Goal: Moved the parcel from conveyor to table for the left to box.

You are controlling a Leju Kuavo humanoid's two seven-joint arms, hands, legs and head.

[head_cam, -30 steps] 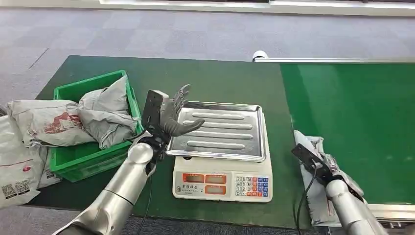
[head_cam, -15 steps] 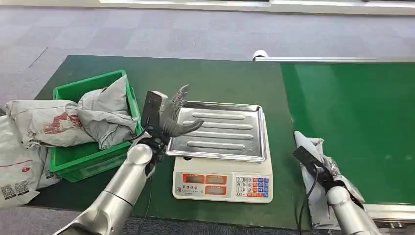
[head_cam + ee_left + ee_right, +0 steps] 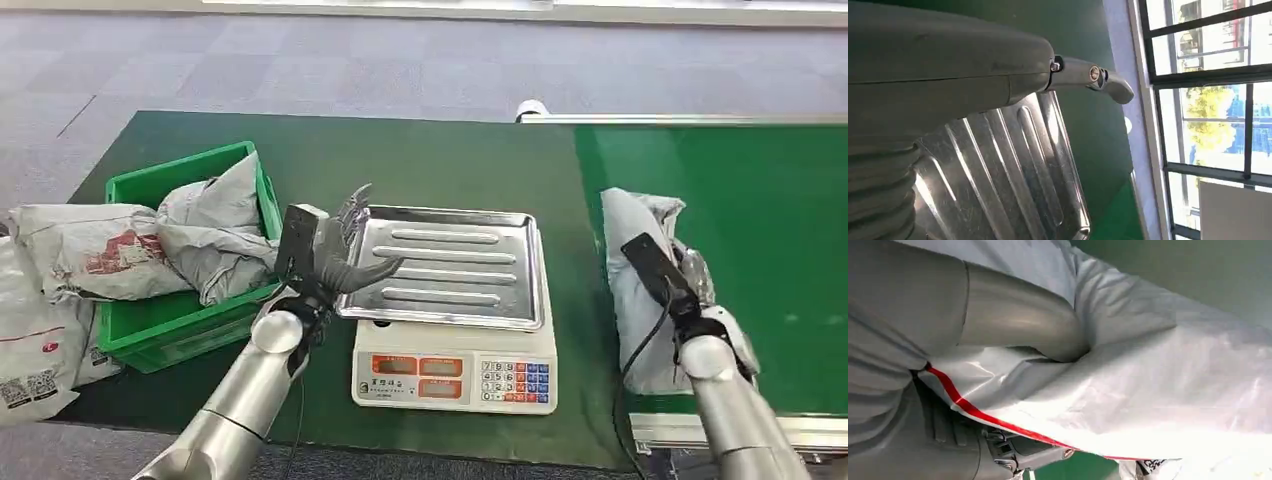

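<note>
A grey plastic parcel (image 3: 632, 285) is lifted at the left edge of the green conveyor (image 3: 760, 240), gripped by my right hand (image 3: 695, 285). In the right wrist view the thumb (image 3: 1018, 325) presses into the white-grey parcel (image 3: 1158, 385), which has a red stripe. My left hand (image 3: 345, 250) hovers with fingers spread at the left rim of the steel scale tray (image 3: 450, 265), holding nothing. The left wrist view has the thumb (image 3: 1093, 80) over the ribbed tray (image 3: 1008, 175).
A white scale (image 3: 455, 378) with a keypad stands mid-table. A green crate (image 3: 170, 320) at the left holds grey parcels (image 3: 215, 240). More parcels (image 3: 35, 330) lie outside the crate at the table's left edge.
My right hand has raised the parcel up and away from the conveyor's near edge. My left hand dropped slightly and shifted left.
</note>
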